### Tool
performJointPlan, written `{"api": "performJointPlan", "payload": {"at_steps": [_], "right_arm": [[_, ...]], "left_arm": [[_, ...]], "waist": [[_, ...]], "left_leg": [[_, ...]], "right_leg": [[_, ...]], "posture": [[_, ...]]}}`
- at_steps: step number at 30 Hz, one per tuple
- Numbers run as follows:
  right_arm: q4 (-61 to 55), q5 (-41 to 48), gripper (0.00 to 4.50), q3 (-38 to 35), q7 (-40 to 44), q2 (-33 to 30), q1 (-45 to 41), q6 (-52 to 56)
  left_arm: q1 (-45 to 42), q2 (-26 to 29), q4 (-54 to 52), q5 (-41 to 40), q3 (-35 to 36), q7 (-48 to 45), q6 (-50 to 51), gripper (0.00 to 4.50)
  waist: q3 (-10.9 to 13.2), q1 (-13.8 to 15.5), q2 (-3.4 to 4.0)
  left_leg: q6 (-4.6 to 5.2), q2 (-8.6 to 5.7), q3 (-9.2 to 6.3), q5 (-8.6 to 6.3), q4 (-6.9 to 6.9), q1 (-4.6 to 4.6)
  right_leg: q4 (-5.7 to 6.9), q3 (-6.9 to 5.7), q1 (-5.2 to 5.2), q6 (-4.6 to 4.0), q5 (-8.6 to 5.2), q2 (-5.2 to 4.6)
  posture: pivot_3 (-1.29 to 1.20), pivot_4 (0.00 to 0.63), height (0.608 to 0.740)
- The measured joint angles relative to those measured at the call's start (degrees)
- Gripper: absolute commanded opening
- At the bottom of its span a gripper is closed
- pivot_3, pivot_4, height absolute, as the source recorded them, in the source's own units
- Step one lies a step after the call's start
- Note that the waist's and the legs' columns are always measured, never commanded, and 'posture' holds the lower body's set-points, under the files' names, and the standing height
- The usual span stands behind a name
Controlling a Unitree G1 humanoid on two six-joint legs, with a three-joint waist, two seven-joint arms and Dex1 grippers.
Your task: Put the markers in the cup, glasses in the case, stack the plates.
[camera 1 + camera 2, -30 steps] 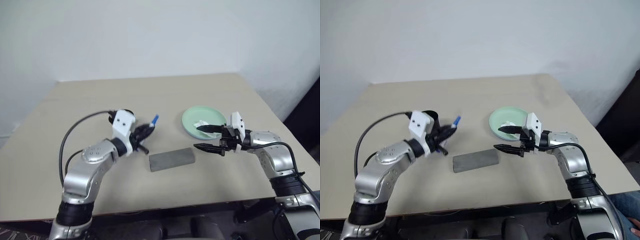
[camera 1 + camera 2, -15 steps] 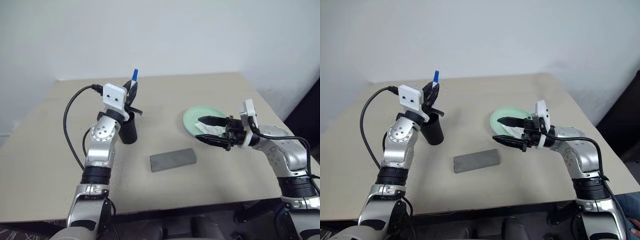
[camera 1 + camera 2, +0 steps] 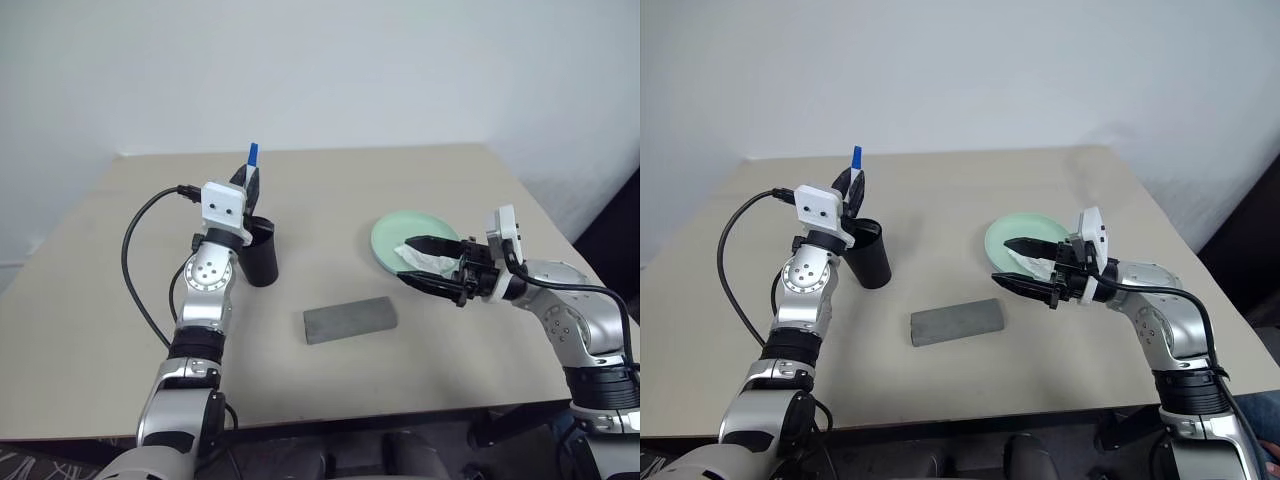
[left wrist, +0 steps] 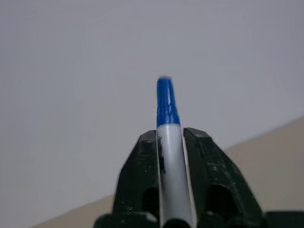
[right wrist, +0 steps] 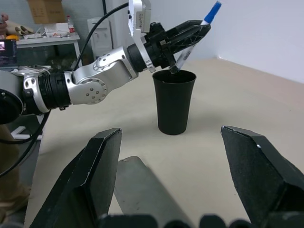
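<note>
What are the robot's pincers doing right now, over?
Left pincer holds the blue-tipped marker over the black cup. Right pincer open, empty, by the green plate. Nothing blocking the cup.

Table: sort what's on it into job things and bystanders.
Job things: blue-tipped marker in the left gripper above the cup; grey case; mint plate.

Bystanders: crumpled white tissue on the plate.
</note>
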Motion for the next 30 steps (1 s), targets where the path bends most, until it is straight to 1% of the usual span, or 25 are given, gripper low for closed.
{"api": "performJointPlan", "payload": {"at_steps": [1,4,11,17,19,22,24,26,30], "right_arm": [[0.0,0.0,3.62,0.0,0.0,0.0,0.0,-0.1],[0.1,-0.1,3.62,0.0,0.0,-0.1,0.0,-0.4],[1.3,-0.6,3.62,0.4,0.4,-0.1,-0.1,-1.3],[2.6,-1.4,3.62,1.1,0.9,0.0,-0.1,-2.3],[3.4,-2.0,3.62,1.2,1.0,0.2,0.0,-2.9],[5.5,-3.4,3.62,1.7,1.0,0.4,0.2,-4.3],[6.5,-4.5,3.62,2.1,1.0,0.4,0.6,-5.2],[7.7,-5.5,3.62,2.3,1.0,0.3,1.0,-6.4],[10.1,-7.4,3.62,2.4,0.6,0.5,1.5,-8.5]], "left_arm": [[0.2,-0.1,0.0,0.0,0.0,0.2,0.0,2.24],[0.7,-0.5,0.0,0.1,-0.1,0.5,-0.1,3.19],[2.0,-1.2,-2.5,0.5,-0.1,0.3,0.5,3.19],[5.1,-0.9,-9.6,-3.9,0.1,-4.1,6.0,3.19],[6.6,-0.2,-13.5,-7.0,0.3,-6.7,10.0,3.19],[9.9,1.7,-21.6,-14.2,0.5,-12.4,18.7,3.19],[12.5,4.2,-27.4,-19.4,0.5,-16.8,25.4,3.19],[16.2,8.2,-33.9,-24.8,0.4,-22.2,32.9,3.19],[21.7,13.6,-41.6,-30.6,0.2,-29.5,41.6,3.19]], "waist": [[0.0,0.0,0.00],[0.0,0.0,0.00],[0.0,0.0,0.00],[0.0,0.0,0.01],[0.0,-0.1,0.01],[0.0,-0.1,0.01],[0.0,-0.3,0.03],[0.0,-0.6,0.03],[0.0,-0.8,0.07]], "left_leg": [[0.00,0.00,0.01,0.00,0.00,0.00],[0.00,0.01,0.01,0.01,0.01,0.00],[0.00,0.02,0.05,0.01,0.06,0.01],[0.00,0.03,0.05,0.01,0.07,0.01],[0.00,0.03,0.06,0.01,0.07,0.02],[0.00,0.04,0.09,0.01,0.09,0.03],[0.01,0.05,0.11,0.01,0.09,0.04],[0.01,0.06,0.12,0.01,0.09,0.04],[0.01,0.09,0.25,0.01,0.09,0.15]], "right_leg": [[0.00,0.00,0.00,0.00,0.01,0.00],[0.02,-0.01,0.00,-0.03,0.04,0.02],[0.03,0.00,0.01,-0.04,0.10,0.03],[0.04,0.00,0.01,-0.05,0.11,0.03],[0.05,0.00,0.01,-0.05,0.11,0.04],[0.09,0.01,0.01,-0.05,0.10,0.04],[0.11,0.02,0.00,-0.05,0.10,0.06],[0.13,0.03,0.00,-0.06,0.09,0.07],[0.16,0.08,0.03,-0.06,0.08,0.08]], "posture": [[0.00,0.000,0.740],[0.00,0.000,0.740],[0.00,0.000,0.740],[0.00,0.000,0.740],[0.00,0.000,0.740],[0.00,0.000,0.740],[0.00,0.000,0.740],[0.00,0.000,0.740],[0.00,0.000,0.740]]}}
